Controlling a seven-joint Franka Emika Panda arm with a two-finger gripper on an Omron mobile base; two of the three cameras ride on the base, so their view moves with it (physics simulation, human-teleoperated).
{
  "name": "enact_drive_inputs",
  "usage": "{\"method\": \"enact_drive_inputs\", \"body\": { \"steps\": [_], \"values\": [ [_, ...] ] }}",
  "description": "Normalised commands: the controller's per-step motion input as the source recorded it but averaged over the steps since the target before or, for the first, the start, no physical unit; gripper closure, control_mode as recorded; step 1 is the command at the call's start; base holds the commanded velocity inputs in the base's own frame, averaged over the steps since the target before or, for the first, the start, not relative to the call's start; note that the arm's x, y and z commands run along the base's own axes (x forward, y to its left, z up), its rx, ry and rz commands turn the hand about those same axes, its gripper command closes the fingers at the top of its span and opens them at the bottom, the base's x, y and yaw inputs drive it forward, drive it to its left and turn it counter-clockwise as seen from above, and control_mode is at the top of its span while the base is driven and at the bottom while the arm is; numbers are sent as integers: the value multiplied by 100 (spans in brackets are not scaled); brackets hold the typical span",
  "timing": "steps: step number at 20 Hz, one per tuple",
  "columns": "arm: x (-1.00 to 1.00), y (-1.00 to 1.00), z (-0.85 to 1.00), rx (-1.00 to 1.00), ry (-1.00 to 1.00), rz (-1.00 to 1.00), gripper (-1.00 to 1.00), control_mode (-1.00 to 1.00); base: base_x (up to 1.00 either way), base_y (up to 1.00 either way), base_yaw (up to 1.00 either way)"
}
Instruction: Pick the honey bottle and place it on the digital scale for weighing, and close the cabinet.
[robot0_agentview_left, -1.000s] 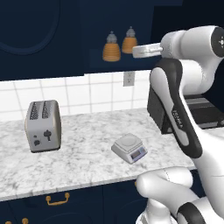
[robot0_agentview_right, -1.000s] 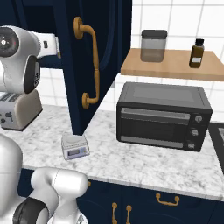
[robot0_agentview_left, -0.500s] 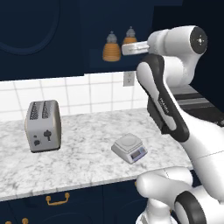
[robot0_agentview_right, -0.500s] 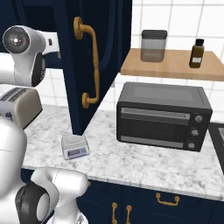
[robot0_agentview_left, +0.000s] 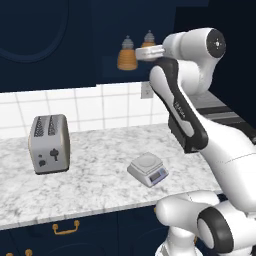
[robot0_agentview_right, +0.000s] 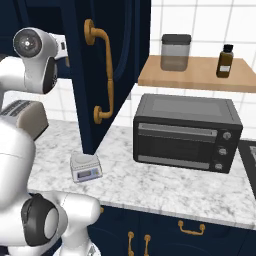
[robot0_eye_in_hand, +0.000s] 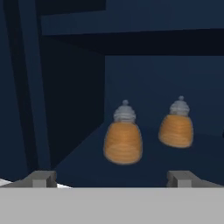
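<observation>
Two amber honey bottles with grey caps stand on the shelf inside the open navy cabinet (robot0_eye_in_hand: 65, 100). In the hand view the nearer honey bottle (robot0_eye_in_hand: 123, 140) is just right of centre and its twin (robot0_eye_in_hand: 176, 127) stands further right and back. My gripper (robot0_eye_in_hand: 111, 179) is open and holds nothing, its fingertips (robot0_eye_in_hand: 41, 178) spread wide short of the bottles. From the left base view the hand (robot0_agentview_left: 149, 51) reaches into the cabinet beside the left bottle (robot0_agentview_left: 128, 55) and partly covers the other (robot0_agentview_left: 148, 39). The digital scale (robot0_agentview_left: 148, 170) (robot0_agentview_right: 86, 167) sits bare on the marble counter.
The cabinet door (robot0_agentview_right: 107, 75) with its long gold handle (robot0_agentview_right: 102, 75) stands swung open above the scale. A silver toaster (robot0_agentview_left: 48, 143) sits at the counter's left and a black toaster oven (robot0_agentview_right: 187, 132) at its right. A wooden shelf (robot0_agentview_right: 195, 75) carries a jar and a brown bottle.
The hand has moved left, closer to the honey bottles in the cabinet, and the arm's elbow has swung round with it. The bottles, scale and door have not moved.
</observation>
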Motion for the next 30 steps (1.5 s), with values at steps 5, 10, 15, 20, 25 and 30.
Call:
{"method": "enact_drive_inputs", "body": {
  "steps": [5,10,15,20,25,30],
  "values": [
    [38,0,0,0,0,-4,-100,-100,0,0,0],
    [30,0,0,0,0,-1,-100,-100,0,0,0],
    [38,0,0,0,0,0,-100,-100,0,0,0],
    [48,0,0,0,0,0,-100,-100,0,0,0],
    [57,10,0,0,0,0,-100,-100,0,0,0],
    [58,30,0,0,0,0,-100,-100,0,0,0]
  ]
}}
